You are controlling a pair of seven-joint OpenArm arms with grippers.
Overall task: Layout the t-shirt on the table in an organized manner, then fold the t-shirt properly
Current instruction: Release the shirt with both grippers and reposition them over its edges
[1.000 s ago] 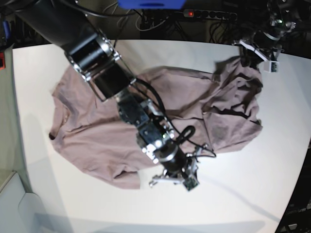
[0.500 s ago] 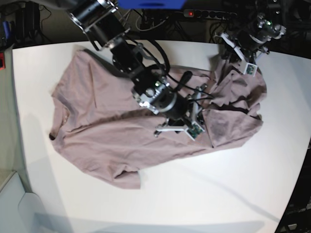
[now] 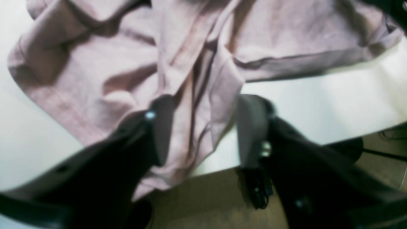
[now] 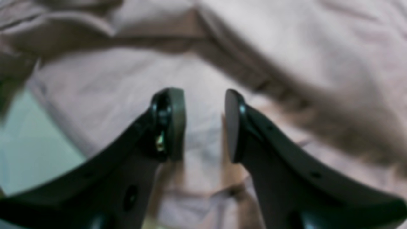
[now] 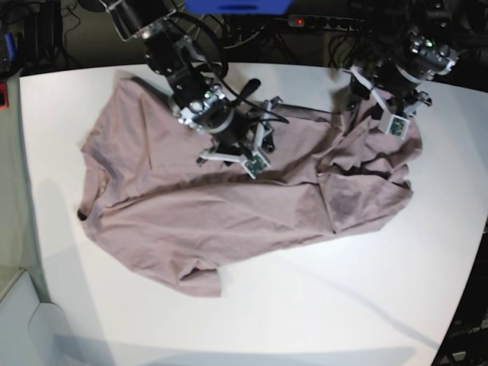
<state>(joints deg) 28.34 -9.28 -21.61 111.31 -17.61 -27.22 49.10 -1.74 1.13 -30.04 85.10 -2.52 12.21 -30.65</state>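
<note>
The mauve-pink t-shirt (image 5: 191,206) lies wrinkled across the white table (image 5: 320,313), its right part bunched in folds (image 5: 366,168). My right gripper (image 5: 236,145) hovers over the shirt's upper middle. In its wrist view the right gripper (image 4: 203,124) is open, with flat cloth (image 4: 111,95) showing through the gap. My left gripper (image 5: 379,103) is at the shirt's back-right corner by the table edge. In its wrist view the left gripper (image 3: 205,130) is open, fingers (image 3: 159,127) wide apart astride a loose fold (image 3: 197,95) that droops over the edge.
A power strip (image 5: 320,23) with a red light and tangled cables lie behind the table's back edge. A pale box-like object (image 5: 23,320) sits off the front-left corner. In the left wrist view, brown floor (image 3: 206,197) shows below the table edge (image 3: 334,105).
My right arm swept from the front of the table back to the shirt's upper middle, its jaws opening. The left gripper rose a little over the shirt's back-right corner and opened.
</note>
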